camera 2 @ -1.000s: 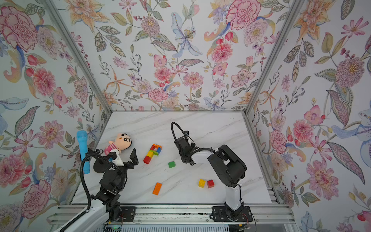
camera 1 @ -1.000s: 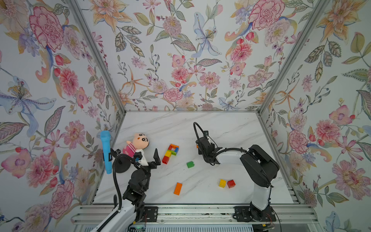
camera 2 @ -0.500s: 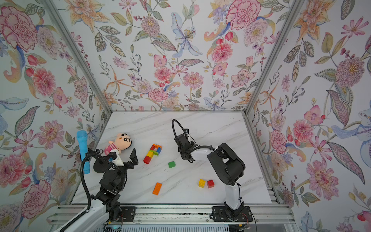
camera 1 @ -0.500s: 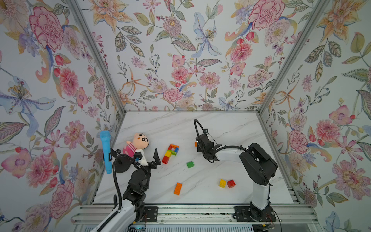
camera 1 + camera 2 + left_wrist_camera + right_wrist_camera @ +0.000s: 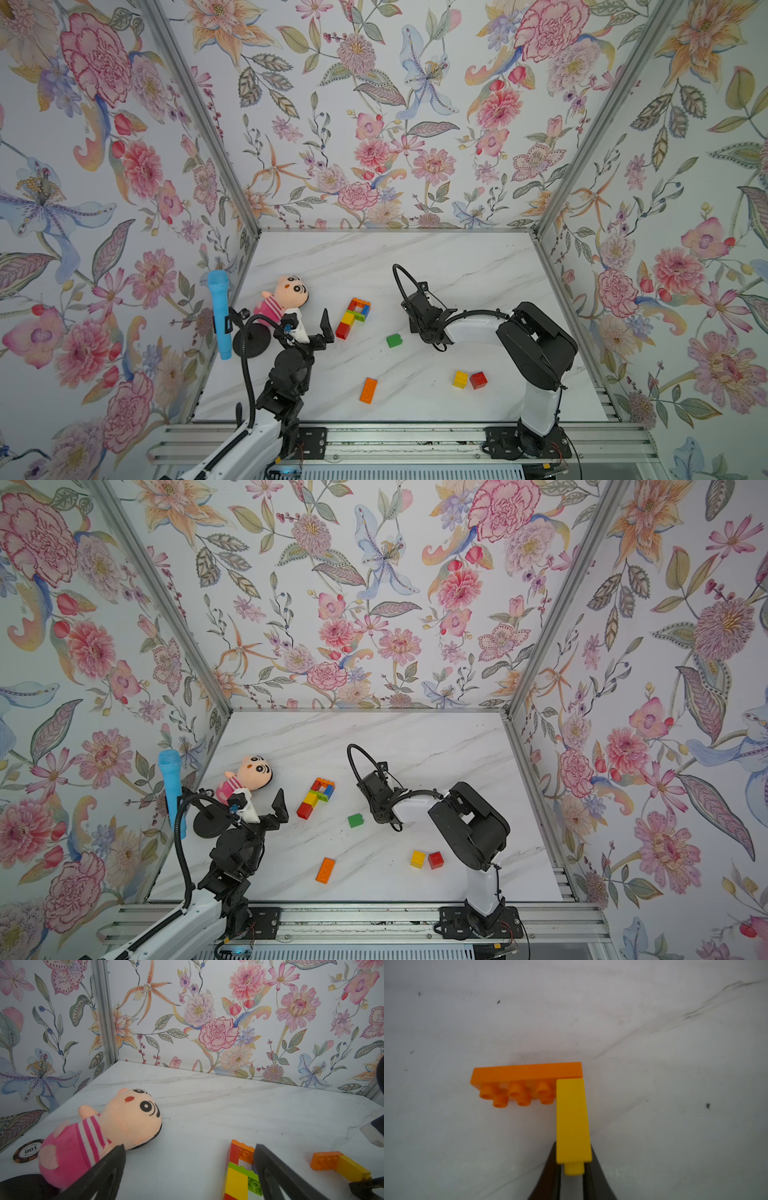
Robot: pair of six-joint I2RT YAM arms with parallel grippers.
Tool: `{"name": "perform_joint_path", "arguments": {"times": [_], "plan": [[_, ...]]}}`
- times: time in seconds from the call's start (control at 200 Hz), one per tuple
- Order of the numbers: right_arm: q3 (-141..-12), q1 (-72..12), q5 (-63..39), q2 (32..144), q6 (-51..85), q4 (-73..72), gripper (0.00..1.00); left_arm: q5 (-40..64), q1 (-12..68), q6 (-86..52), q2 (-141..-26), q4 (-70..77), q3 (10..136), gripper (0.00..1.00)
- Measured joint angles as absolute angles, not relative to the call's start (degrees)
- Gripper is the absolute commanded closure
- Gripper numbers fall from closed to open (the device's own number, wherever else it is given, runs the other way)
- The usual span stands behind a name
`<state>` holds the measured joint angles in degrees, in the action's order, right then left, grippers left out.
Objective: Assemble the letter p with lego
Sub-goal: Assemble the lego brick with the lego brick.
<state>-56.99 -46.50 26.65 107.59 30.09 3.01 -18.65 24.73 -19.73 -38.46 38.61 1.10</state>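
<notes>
Your brick letter (image 5: 353, 318) lies flat on the marble table (image 5: 457, 257): a stem of red and yellow, and a loop of orange, red, blue and green at its far end. Just to the right of its stem sits a loose green brick (image 5: 393, 340). Nearer the arm bases than the letter lies a long orange brick (image 5: 368, 390), and further right a small yellow brick (image 5: 460, 379) touches a red brick (image 5: 478, 380).

Left of the letter a pink plush doll (image 5: 286, 297) lies on its side. Beyond it, further left, a blue microphone (image 5: 219, 311) stands on a black round base.

Your left gripper (image 5: 187, 1178) stands just left of the letter's stem, jaws spread wide and empty. In its wrist view one finger (image 5: 276, 1172) covers part of the loop.

Your right gripper (image 5: 572, 1159) is on the letter's right, apart from it, clamped tight on a held yellow brick (image 5: 572, 1118). That brick is joined at a right angle to a held orange brick (image 5: 527, 1076). You cannot tell whether this pair touches the table.
</notes>
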Motion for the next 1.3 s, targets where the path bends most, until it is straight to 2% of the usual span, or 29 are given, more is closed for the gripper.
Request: {"name": "perform_joint_path", "arguments": {"times": [0.115,0.205,0.28,0.54,0.636,0.746,1.301], "plan": [[-56.60,-46.30,25.56,106.52,30.26,4.75,1.00,-16.71,24.73,-19.46,-40.91,38.61,1.13,0.01],[-56.60,-45.93,24.40,106.19,30.24,5.08,0.90,-15.57,24.73,-19.31,-41.69,38.68,1.13,0.01],[-56.55,-45.65,23.44,106.02,30.22,5.15,0.88,-15.14,24.73,-19.29,-42.24,38.76,1.13,0.01],[-55.72,-44.23,20.36,104.60,28.86,5.78,0.89,-13.74,24.75,-19.29,-44.66,39.79,1.15,0.01],[-55.68,-43.66,18.72,103.44,28.18,7.14,0.97,-13.67,24.73,-19.29,-45.36,40.25,1.15,0.01],[-55.70,-43.00,16.71,101.65,27.64,9.61,1.00,-13.47,24.73,-19.27,-46.57,40.36,1.39,0.01],[-60.71,-40.62,3.86,93.27,24.29,35.75,1.00,-12.36,24.73,-18.87,-47.55,41.19,2.02,0.01]]}}
